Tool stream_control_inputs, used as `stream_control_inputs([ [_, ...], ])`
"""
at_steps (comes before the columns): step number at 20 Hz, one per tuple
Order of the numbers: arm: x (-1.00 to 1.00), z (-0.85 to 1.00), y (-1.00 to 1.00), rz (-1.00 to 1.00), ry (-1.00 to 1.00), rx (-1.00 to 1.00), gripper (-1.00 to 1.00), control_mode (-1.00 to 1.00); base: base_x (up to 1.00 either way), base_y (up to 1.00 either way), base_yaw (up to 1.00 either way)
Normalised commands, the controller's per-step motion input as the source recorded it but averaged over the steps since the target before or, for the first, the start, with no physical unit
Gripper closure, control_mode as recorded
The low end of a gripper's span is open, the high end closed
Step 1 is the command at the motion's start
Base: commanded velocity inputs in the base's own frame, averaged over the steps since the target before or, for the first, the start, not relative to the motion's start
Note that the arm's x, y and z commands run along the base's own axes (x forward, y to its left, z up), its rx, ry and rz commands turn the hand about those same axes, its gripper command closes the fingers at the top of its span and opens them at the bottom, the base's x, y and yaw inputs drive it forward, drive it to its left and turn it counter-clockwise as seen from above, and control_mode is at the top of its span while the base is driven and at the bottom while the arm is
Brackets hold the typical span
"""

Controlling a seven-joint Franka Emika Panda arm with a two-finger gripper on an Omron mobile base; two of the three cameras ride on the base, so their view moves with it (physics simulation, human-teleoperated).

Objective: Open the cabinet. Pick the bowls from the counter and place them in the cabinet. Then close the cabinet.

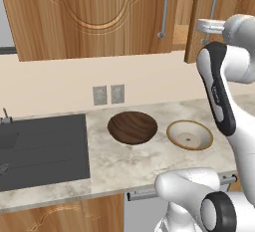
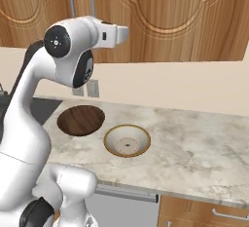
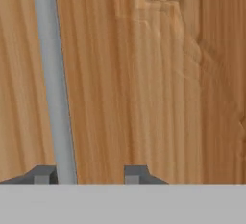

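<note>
Cabinet (image 1: 99,17) hangs above the counter (image 1: 149,166). In the left base view its right-hand door (image 1: 199,17) stands swung out a little, with a dark gap beside it; the left door sits flush. So opening looks begun, not finished.

Arm is raised to door height, hand up at the cabinet front.

Both bowls rest on the counter, well below the hand: dark wooden bowl (image 1: 132,127) nearer the sink (image 1: 42,149), tan bowl (image 1: 190,135) just beside it, apart, not touching. Neither is in the cabinet.

Door handle (image 3: 54,79): a long grey bar, long axis vertical, running up from the fingers in the hand view. It lies at the inner edge of the left fingertip (image 3: 44,175), not centred between the two; right fingertip (image 3: 134,174) stands clear of it against bare wood.

Gripper (image 3: 89,175): fingers parted, gap wider than the bar, nothing clamped. Whether the left pad touches the bar I cannot tell. Judgement: the hand must shift toward the bar to centre it before closing.
</note>
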Motion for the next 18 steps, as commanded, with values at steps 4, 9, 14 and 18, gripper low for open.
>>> stream_control_inputs([
  [4,-1.00,0.02,-1.00,-0.11,-0.36,0.14,1.00,-1.00,0.00,0.00,0.00],
  [9,-1.00,0.07,-1.00,-0.10,-0.32,0.17,1.00,-1.00,0.00,0.00,0.00],
  [14,-1.00,0.02,-1.00,-0.10,-0.20,0.25,1.00,-1.00,0.00,0.00,0.00],
  [18,-1.00,-0.01,-1.00,-0.14,-0.03,0.34,1.00,-1.00,0.00,0.00,0.00],
])
